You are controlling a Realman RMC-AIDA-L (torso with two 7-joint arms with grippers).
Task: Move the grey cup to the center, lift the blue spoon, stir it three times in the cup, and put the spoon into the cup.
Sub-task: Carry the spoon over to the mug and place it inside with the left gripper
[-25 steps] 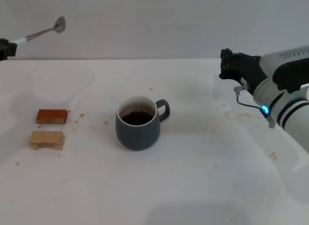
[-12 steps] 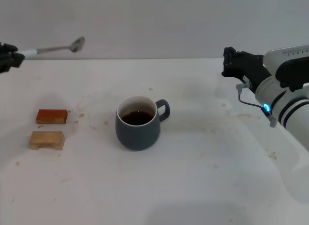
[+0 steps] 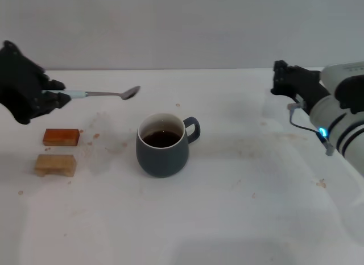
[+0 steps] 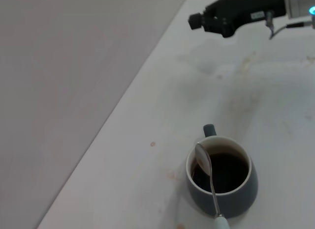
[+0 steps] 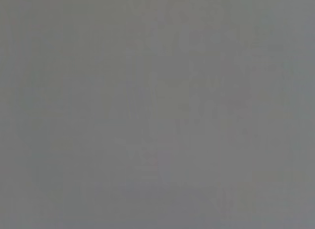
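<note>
L hand (image 3: 57, 97) pinching blue spoon (image 3: 105, 95) by handle, bowl end up-left of grey cup (image 3: 162, 144); R hand unclear.

Left wrist view. Grey cup (image 4: 222, 182) with dark liquid, standing on the white desk (image 4: 147, 189) at lower right of frame, loop handle turned toward the upper part. Blue spoon (image 4: 208, 179) crossing above its rim, bowl over the liquid, pale handle end at the bottom edge. Right gripper (image 4: 206, 21) at upper right, well apart.
</note>
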